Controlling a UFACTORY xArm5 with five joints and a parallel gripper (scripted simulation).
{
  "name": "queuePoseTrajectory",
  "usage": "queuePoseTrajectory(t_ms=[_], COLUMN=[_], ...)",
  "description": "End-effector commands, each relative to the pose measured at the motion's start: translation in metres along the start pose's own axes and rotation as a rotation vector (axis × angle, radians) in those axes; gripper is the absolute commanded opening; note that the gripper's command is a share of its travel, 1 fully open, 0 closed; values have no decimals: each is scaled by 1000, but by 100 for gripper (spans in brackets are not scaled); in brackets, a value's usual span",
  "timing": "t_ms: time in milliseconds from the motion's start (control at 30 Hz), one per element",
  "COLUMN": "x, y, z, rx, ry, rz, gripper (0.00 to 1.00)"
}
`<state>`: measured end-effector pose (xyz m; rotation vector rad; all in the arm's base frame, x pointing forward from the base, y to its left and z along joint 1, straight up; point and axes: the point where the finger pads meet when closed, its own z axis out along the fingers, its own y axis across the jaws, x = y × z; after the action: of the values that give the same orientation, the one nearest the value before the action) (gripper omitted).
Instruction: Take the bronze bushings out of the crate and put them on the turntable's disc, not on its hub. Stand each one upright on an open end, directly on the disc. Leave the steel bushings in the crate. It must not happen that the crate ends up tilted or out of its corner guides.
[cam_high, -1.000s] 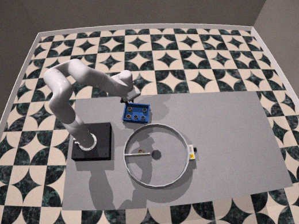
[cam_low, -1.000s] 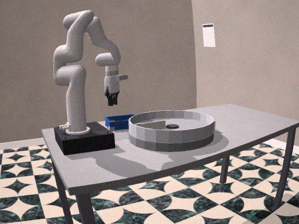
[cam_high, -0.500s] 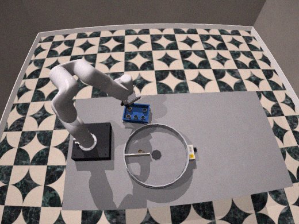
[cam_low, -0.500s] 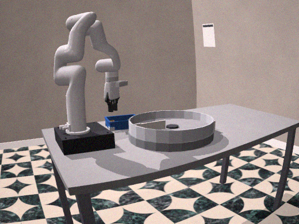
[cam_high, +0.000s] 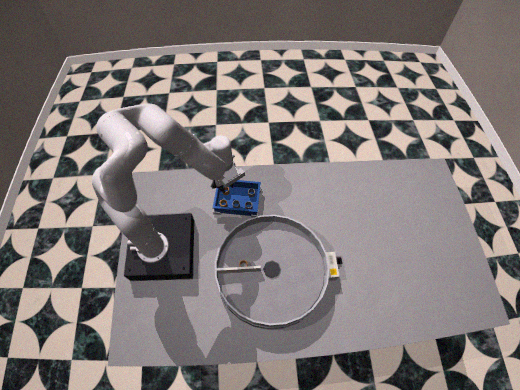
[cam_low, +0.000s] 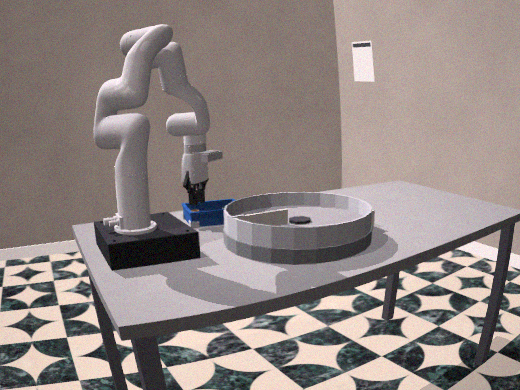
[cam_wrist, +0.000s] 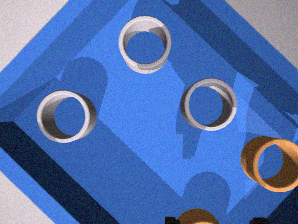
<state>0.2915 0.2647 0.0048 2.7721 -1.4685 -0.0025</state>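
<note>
The blue crate (cam_high: 218, 210) (cam_low: 210, 217) holds two bronze and three steel bushings, all standing on open ends. My gripper (cam_high: 223, 189) (cam_low: 197, 201) (cam_wrist: 215, 220) is part open, its fingertips about level with the crate's rim, above the back-left bronze bushing (cam_wrist: 199, 215); the fingers hold nothing. The other bronze bushing (cam_high: 220, 204) (cam_wrist: 251, 162) is at the front left. The steel bushings (cam_wrist: 92, 116) (cam_wrist: 144, 67) (cam_wrist: 233, 106) stand apart. On the turntable's disc (cam_high: 295, 295), a bronze bushing (cam_high: 243, 261) is just behind the divider, its lower part hidden.
A raised ring wall (cam_high: 327, 280) (cam_low: 300, 237) surrounds the disc. A thin divider (cam_high: 237, 269) (cam_low: 267, 218) runs from its left side towards the dark central hub (cam_high: 272, 269) (cam_low: 300, 220). A small box (cam_high: 332, 260) with a yellow label sits outside the wall's right side.
</note>
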Motion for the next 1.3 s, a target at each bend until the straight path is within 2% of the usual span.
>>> queuePoseTrajectory(t_ms=[0, 333, 700, 1267], x=[0, 0, 0, 0], y=[-2, -2, -2, -2], z=[0, 1, 17, 20], rx=[4, 4, 4, 4], ry=[-1, -1, -1, -1], rz=[0, 0, 0, 0], gripper=[41, 41, 41, 41])
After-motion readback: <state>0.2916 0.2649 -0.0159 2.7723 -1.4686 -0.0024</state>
